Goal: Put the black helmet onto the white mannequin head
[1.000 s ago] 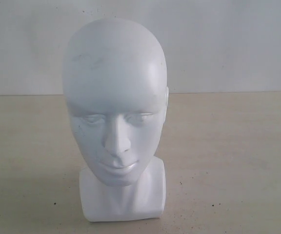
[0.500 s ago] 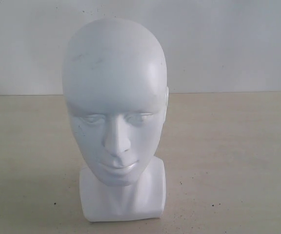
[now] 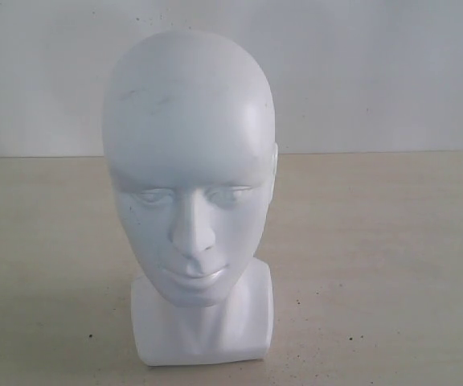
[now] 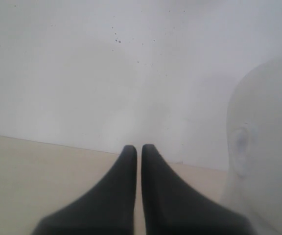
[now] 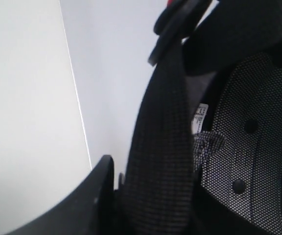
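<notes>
The white mannequin head (image 3: 190,169) stands upright on its squarish base and faces the exterior camera, with faint dark scuffs on its forehead. Its side and ear (image 4: 261,147) show in the left wrist view, close beside my left gripper (image 4: 139,148), which is shut with nothing in it. The black helmet (image 5: 239,122) fills the right part of the right wrist view from inside: woven chin strap (image 5: 163,147), mesh padding, a buckle. My right gripper (image 5: 131,178) is shut on the helmet at the strap; both fingers show. Neither gripper nor the helmet appears in the exterior view.
The head rests on a beige speckled tabletop (image 3: 376,257) in front of a plain white wall (image 3: 376,72). Bare table surface lies to both sides of the head.
</notes>
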Available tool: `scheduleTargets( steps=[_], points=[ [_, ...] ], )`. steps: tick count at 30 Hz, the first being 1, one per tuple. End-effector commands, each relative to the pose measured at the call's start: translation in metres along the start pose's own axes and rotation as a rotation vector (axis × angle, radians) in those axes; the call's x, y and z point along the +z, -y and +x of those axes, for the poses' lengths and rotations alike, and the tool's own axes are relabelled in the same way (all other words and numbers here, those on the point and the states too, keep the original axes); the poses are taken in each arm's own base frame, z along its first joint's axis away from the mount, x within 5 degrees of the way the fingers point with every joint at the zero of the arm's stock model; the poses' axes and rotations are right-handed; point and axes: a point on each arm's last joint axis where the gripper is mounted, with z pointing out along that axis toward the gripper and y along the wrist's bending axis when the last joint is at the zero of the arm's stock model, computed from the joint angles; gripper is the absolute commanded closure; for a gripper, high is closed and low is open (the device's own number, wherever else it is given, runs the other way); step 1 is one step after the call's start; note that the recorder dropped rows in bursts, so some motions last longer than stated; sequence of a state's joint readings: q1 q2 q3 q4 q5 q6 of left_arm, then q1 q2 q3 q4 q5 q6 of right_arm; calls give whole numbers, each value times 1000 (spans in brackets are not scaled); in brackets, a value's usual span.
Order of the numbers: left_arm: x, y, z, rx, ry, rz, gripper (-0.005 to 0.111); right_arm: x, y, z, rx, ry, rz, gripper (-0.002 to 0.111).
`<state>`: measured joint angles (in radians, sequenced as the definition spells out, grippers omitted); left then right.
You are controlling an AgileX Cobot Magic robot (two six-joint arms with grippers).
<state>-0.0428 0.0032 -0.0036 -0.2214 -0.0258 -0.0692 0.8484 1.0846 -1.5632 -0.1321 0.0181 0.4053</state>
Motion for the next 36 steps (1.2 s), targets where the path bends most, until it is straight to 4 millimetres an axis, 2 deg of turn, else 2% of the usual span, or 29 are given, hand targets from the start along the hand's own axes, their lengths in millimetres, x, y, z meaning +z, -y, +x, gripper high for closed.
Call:
scheduleTargets(
  steps=[1,6,12,13,16,18,20,23,25,28,31,36],
  points=[
    [0,0,1,-17,4,-3,102,-10,-11,-20,-76,143,-94,108],
    [0,0,1,-14,4,-3,102,-23,-9,-4,-88,126,-121,108],
    [0,0,1,-14,4,-3,102,-58,-11,7,-76,250,-211,108],
    [0,0,1,-14,4,-3,102,-64,-11,7,-46,291,-219,108],
    [0,0,1,-14,4,-3,102,-102,4,13,144,543,-198,108],
    [0,0,1,-14,4,-3,102,-115,10,21,197,602,-196,108],
    [0,0,1,-14,4,-3,102,-120,12,30,271,613,-228,108],
    [0,0,1,-14,4,-3,102,-120,10,38,380,567,-298,108],
    [0,0,1,-14,4,-3,102,-120,2,41,441,520,-410,108],
    [0,0,1,-14,4,-3,102,-118,-1,43,543,567,-550,108],
    [0,0,1,-14,4,-3,102,-101,3,62,647,498,-564,108],
    [0,0,1,-12,4,-3,102,-89,10,76,711,464,-524,108]
  ],
)
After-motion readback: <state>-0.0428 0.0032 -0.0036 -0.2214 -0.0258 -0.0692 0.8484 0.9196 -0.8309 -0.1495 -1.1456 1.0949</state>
